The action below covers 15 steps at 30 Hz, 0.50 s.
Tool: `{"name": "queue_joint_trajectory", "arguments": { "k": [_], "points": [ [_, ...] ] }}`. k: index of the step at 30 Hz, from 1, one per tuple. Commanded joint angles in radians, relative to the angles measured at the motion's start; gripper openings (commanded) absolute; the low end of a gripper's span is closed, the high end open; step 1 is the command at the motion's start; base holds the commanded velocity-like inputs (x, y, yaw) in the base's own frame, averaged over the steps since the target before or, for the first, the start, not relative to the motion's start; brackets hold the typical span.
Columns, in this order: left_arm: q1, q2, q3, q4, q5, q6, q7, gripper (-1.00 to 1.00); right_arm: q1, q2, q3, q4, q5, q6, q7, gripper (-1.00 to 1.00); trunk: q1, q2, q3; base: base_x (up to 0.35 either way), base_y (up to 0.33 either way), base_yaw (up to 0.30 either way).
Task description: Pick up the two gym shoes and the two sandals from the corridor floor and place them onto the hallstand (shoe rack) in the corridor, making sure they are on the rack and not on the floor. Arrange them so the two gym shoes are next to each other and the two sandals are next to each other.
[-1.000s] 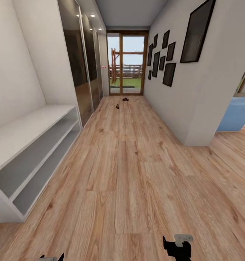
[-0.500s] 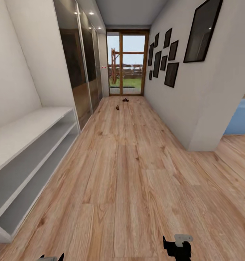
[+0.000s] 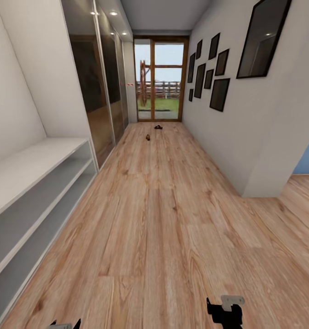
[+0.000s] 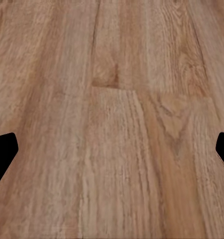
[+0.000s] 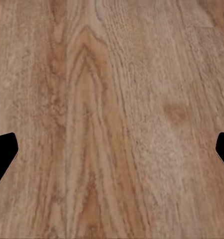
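Observation:
The hallstand (image 3: 33,183), a wide light-grey unit with a bench top and two low shelves, runs along the left wall in the head view, and its shelves look bare. Far down the corridor floor (image 3: 163,219), near the glass door, lie two small dark things (image 3: 148,136) (image 3: 158,126), brown like the sandals but too small to tell. The gym shoes are out of view. My left gripper (image 3: 63,325) and right gripper (image 3: 225,313) hang low at the picture's bottom edge. Both wrist views look at bare planks, with the left gripper (image 4: 112,149) and right gripper (image 5: 112,149) open and holding nothing.
Mirrored wardrobe doors (image 3: 97,87) continue the left wall past the hallstand. The right wall carries dark picture frames (image 3: 218,91) and ends at a corner (image 3: 259,183), with a side opening beyond it. A glass door (image 3: 160,80) closes the far end.
The whole view has advanced down the corridor: the hallstand has slid toward the lower left and the right wall corner sits further right. The grippers hold the same pose.

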Motion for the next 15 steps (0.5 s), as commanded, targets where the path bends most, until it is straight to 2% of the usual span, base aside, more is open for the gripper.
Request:
{"name": "queue_joint_trajectory", "arguments": {
  "k": [1,15],
  "points": [
    [-0.001,-0.001,0.008,0.001,-0.005,-0.002,-0.007,1.0,-0.001,0.0,-0.006,0.001,0.011,-0.003,-0.005,1.0,0.0,0.0,-0.001,0.338,0.0,0.0],
    [-0.001,-0.001,0.008,0.001,-0.005,-0.003,-0.007,1.0,-0.001,-0.001,-0.006,0.001,0.011,-0.003,-0.005,1.0,0.0,0.0,-0.001,0.338,0.0,0.0]
  ]
}}
